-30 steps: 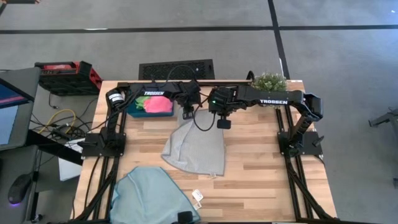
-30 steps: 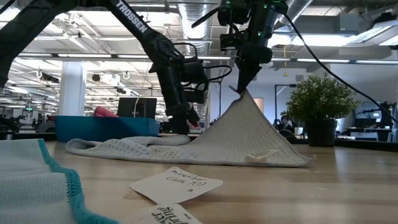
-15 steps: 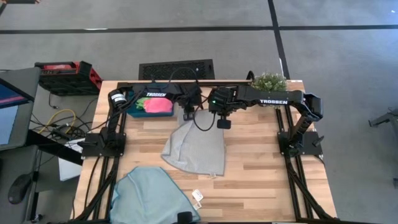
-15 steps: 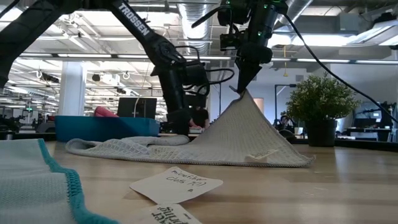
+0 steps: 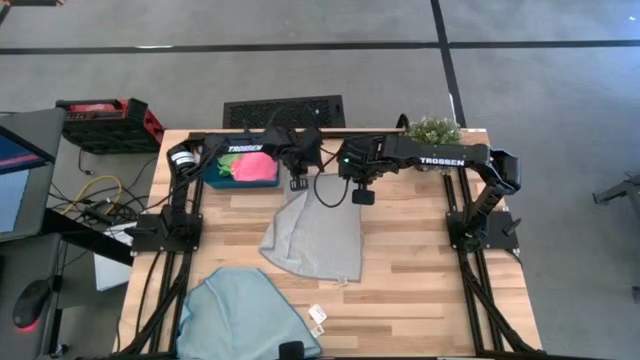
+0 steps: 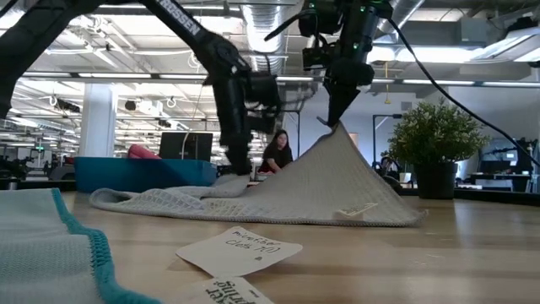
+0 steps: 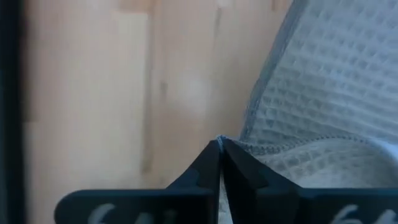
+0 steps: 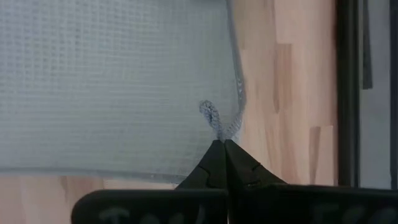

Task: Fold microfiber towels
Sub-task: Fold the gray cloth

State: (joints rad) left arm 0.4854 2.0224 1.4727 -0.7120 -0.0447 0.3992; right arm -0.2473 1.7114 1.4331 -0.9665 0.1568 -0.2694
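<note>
Early stage: grey towel (image 5: 313,240) lies mid-table, unfolded; right gripper (image 6: 337,121) is pinched on its far corner, tenting it up, and left gripper (image 6: 237,171) is clamped on the other far corner, low. Blue towel (image 5: 245,312) sits loose at near edge; pink towel (image 5: 256,168) and green towel (image 5: 227,171) are in the tray (image 5: 212,182), so by my read no fold is done yet.

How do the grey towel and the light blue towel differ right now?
The grey towel lies mid-table, while the light blue towel sits at the near left edge. The grey towel is pinched by both the left gripper and the right gripper; the light blue towel is untouched. The grey towel is lifted into a tent at one corner; the light blue one lies flat on the table. Both are unfolded cloths.
</note>
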